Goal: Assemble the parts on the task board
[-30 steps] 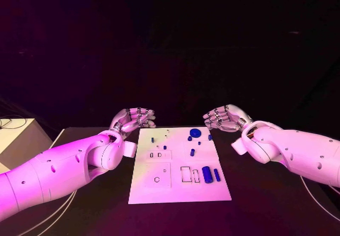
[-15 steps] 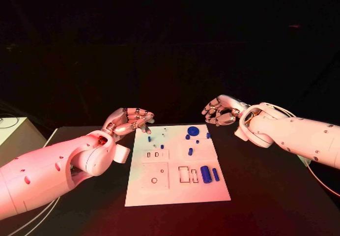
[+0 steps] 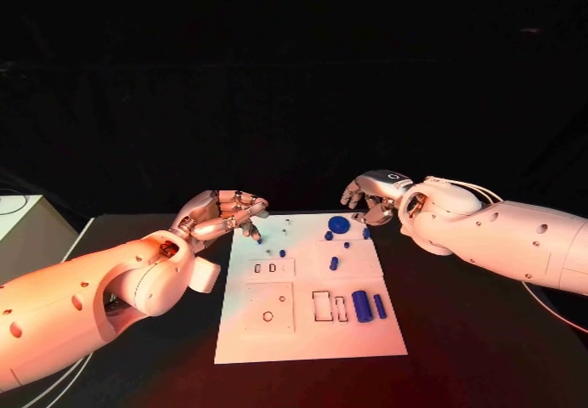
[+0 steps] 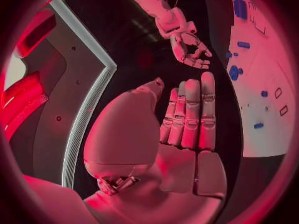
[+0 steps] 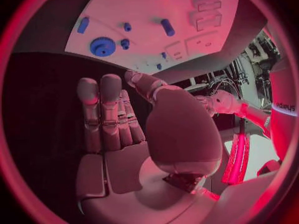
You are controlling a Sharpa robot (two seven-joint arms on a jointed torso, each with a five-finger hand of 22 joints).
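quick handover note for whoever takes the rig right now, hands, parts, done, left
Left robot hand: holds nothing, fingers apart, at the far left corner of the task board.
Right robot hand: holds nothing, at the board's far right corner, near the blue gear.
Parts: gear and small blue pieces lie loose on the far half of the board; a large blue cylinder and a thinner blue bar lie on the near right, beside the rectangular slots.
Done: nothing visibly assembled, slots look vacant.
Left: pick up and seat every part.
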